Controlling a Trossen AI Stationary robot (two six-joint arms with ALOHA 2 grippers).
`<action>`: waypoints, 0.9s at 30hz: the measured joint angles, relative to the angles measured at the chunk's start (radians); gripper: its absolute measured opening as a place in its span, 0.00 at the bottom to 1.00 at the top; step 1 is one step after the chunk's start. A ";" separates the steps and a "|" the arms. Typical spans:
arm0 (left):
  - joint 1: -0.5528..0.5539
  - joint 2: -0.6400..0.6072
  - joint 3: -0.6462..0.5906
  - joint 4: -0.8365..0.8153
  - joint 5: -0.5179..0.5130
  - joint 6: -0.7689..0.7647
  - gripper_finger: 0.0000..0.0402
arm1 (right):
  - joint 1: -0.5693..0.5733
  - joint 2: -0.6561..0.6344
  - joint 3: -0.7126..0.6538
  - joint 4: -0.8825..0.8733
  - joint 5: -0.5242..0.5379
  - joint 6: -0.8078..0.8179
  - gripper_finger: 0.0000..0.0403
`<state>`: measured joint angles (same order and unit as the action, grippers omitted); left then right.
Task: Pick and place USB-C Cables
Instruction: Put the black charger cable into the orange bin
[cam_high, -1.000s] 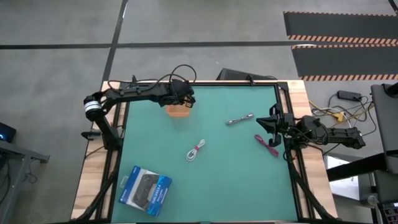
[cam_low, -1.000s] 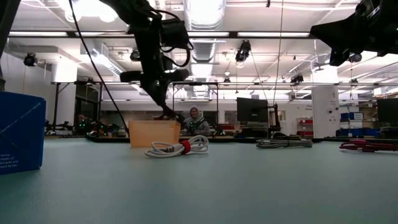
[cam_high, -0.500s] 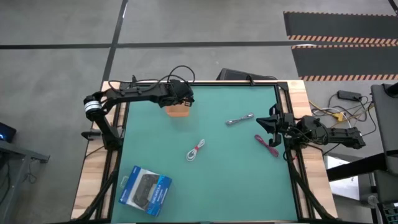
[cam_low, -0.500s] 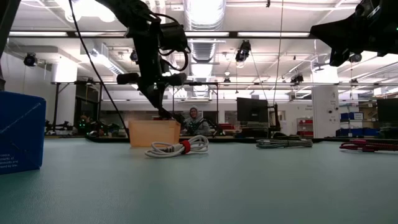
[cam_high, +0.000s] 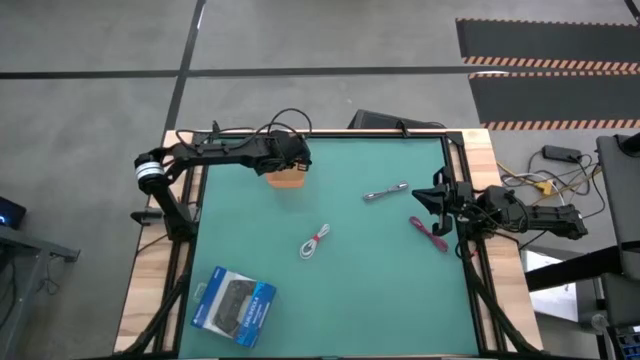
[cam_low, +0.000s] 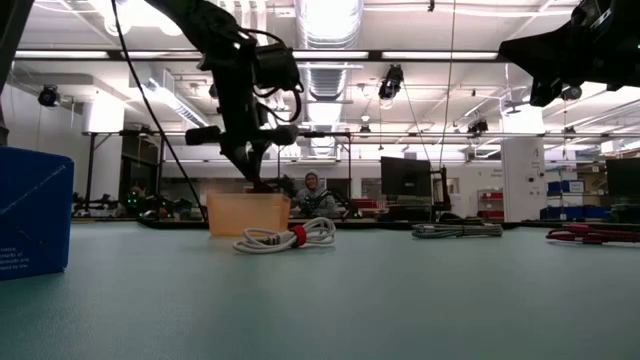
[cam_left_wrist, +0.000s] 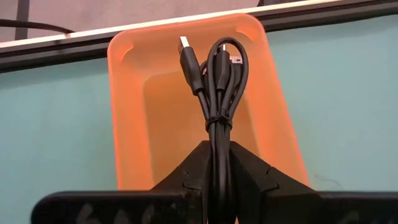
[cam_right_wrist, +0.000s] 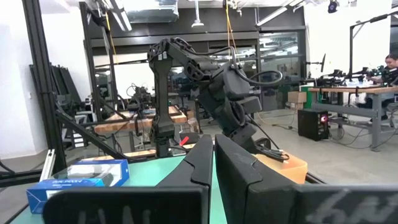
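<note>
Nearest the low camera, on the green tabletop (cam_high: 330, 290), the white cable (cam_high: 315, 241) lies untouched; the silver-grey cable (cam_high: 385, 192) and magenta cable (cam_high: 429, 232) also await pickup. Farther back, the left gripper (cam_left_wrist: 217, 163) jaws are clamped on the bundled black cable (cam_left_wrist: 217, 74) directly above the orange bin (cam_left_wrist: 127, 112), long axis running along the bin's length, plugs leading. Judged: first of four placements under way. The right gripper (cam_right_wrist: 213, 163) jaws are closed, empty, at the tabletop's right edge.
</note>
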<state>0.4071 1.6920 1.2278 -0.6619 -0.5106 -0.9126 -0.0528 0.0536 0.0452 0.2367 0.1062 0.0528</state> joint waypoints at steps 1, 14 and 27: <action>0.001 0.000 0.000 0.002 0.000 0.001 0.08 | 0.000 0.000 0.000 0.000 0.000 0.000 0.02; 0.004 0.007 -0.028 0.006 -0.001 0.002 0.08 | 0.000 0.000 0.000 0.001 0.000 0.000 0.02; 0.004 0.012 -0.075 0.087 -0.002 0.002 0.08 | 0.000 0.000 0.000 0.004 0.000 0.000 0.02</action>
<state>0.4114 1.7039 1.1530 -0.5747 -0.5121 -0.9102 -0.0531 0.0536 0.0452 0.2406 0.1062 0.0528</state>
